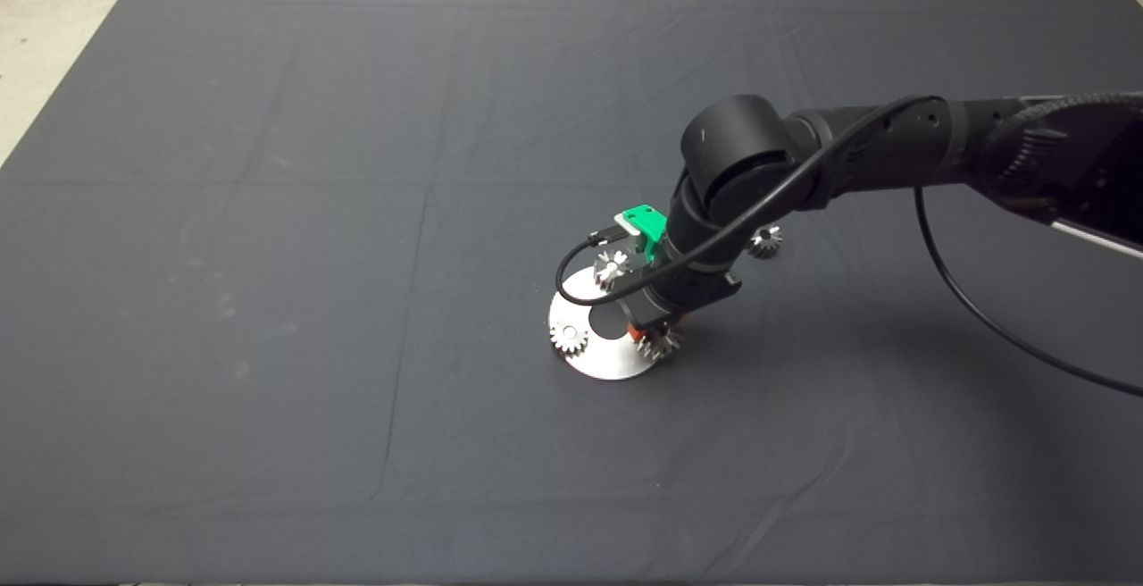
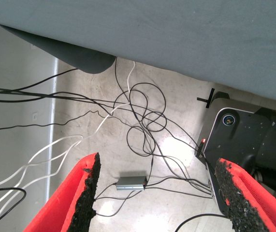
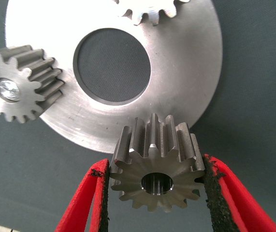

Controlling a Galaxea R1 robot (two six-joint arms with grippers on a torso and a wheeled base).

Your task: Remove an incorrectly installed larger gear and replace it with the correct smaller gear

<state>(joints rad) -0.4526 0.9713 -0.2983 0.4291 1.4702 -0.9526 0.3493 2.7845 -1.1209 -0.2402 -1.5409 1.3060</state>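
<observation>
The right gripper clamped the larger gear between its fingers at the steel disc's rim, seemingly just above it. The left gripper hung open over the floor.

The right arm is black and round, with a thin black cable looping off it. Its gripper has a green part. The fingers are red with rough black pads.

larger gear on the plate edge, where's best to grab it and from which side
Grip the larger gear across its toothed flanks, coming from above: its axis stands upright with the centre hole facing up. The right gripper already brackets it so, pads at opposite teeth, beside the steel disc.
</observation>
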